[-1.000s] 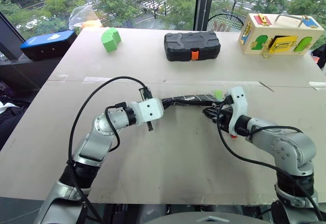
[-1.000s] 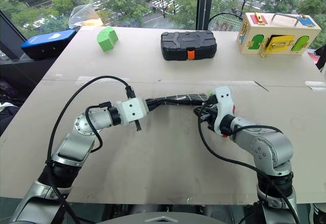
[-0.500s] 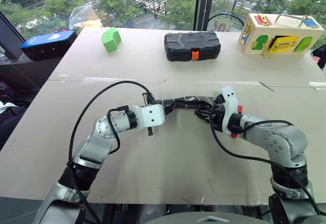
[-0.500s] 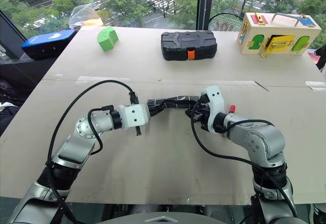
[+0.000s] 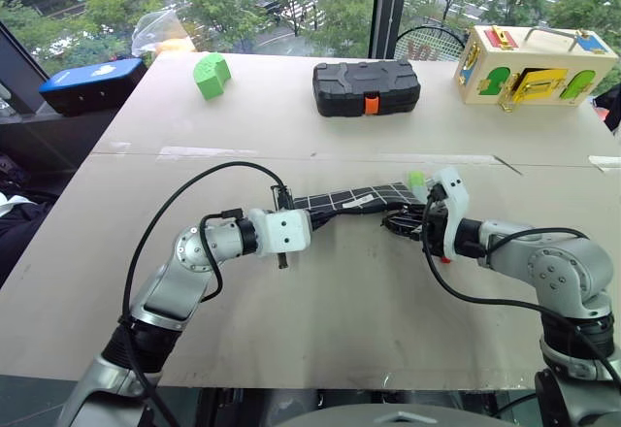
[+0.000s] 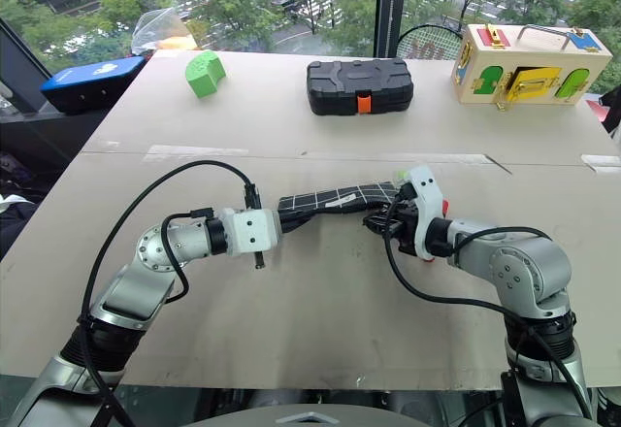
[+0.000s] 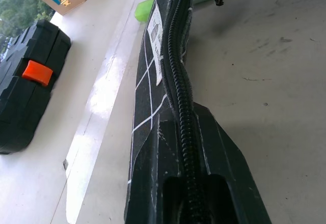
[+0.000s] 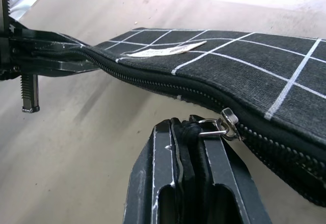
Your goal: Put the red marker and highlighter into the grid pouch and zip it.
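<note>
Bright daylight from window (image 5: 291,0); soft shadows, sharp.

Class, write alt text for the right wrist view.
The right hand, shut, pinches the black zipper pull of the grid pouch. The pouch stretches away above a tan table to the left hand, which grips its far end.

Along the far edge of the pale bench (image 5: 340,320) a chunky green block (image 5: 211,74) stands towards the left. A black hard case (image 5: 366,87) with an orange latch lies near the middle. A wooden box (image 5: 532,65) with coloured doors and latches stands at the right. Off the bench's left corner a blue-topped dark case (image 5: 92,82) rests on a ledge, with a clear plastic bag (image 5: 160,29) behind it. A strip of tape (image 5: 189,152) crosses the bench top.
</note>
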Robot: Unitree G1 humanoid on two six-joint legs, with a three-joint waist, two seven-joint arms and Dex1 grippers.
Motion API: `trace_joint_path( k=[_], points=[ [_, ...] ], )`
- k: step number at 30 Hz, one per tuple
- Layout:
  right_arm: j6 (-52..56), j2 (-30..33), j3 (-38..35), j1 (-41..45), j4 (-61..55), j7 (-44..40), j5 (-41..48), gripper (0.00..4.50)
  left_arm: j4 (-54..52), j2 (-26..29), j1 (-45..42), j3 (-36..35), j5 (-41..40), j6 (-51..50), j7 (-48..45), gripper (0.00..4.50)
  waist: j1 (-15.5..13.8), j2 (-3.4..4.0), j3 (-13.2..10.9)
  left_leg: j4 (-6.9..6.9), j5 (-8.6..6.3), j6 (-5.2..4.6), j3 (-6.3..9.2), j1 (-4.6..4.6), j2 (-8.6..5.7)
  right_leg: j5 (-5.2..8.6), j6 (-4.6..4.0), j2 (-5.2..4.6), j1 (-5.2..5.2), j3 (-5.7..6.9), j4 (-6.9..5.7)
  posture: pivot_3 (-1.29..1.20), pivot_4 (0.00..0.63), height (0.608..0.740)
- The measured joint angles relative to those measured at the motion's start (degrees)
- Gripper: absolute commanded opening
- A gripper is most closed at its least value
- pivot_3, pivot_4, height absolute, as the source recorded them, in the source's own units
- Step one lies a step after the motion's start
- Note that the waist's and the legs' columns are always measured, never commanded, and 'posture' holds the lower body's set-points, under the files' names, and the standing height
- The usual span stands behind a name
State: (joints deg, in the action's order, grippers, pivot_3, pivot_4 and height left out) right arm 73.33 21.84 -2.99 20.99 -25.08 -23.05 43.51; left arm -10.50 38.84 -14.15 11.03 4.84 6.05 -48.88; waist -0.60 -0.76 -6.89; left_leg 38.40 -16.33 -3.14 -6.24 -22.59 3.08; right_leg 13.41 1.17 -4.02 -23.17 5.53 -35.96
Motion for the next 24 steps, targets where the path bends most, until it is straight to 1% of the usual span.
trace_joint_path(
  k=[9,12,19,22,24],
  points=[
    [0.2,-1.46,3.03,1.01,0.0,0.04,-0.26,0.03,0.0,-0.01,-0.17,0.03,0.0,0.27,-0.25,0.0,-0.06,0.0,0.0,0.0,0.0,0.0,0.0,0.0,0.0,0.0,0.0,0.0,0.0,0.01,0.0,0.0,0.15,0.74],
    [0.21,-1.09,2.56,1.01,0.01,-0.01,-0.23,0.03,0.0,0.0,-0.14,0.03,-0.02,0.59,-0.55,0.0,-0.06,0.0,0.0,0.0,0.0,0.0,0.0,-0.01,-0.01,0.0,0.0,0.0,0.0,0.01,0.0,0.0,0.15,0.74],
    [0.3,1.45,-1.31,0.93,0.27,-1.39,1.7,0.03,0.0,0.29,1.02,0.05,-0.5,1.91,-1.07,0.0,-0.03,0.0,0.0,0.0,0.0,0.0,0.01,0.0,0.0,0.0,0.0,0.0,0.0,0.01,0.0,0.0,0.15,0.74],
    [0.59,0.64,-0.71,1.03,0.27,-1.4,2.16,0.03,0.0,0.27,0.92,0.24,-0.48,1.88,-1.11,0.0,-0.02,0.0,0.0,0.0,0.0,0.0,0.0,0.0,0.0,0.0,0.0,0.0,0.0,0.0,0.0,0.0,0.15,0.74],
    [1.1,-0.93,1.16,1.32,0.22,-1.3,2.27,0.03,0.0,0.23,0.76,0.3,-0.47,1.8,-1.17,0.0,0.08,0.0,0.0,0.0,0.0,0.0,0.0,0.0,0.01,0.0,0.0,0.0,0.0,0.0,-0.01,0.0,0.15,0.74]
  ],
)
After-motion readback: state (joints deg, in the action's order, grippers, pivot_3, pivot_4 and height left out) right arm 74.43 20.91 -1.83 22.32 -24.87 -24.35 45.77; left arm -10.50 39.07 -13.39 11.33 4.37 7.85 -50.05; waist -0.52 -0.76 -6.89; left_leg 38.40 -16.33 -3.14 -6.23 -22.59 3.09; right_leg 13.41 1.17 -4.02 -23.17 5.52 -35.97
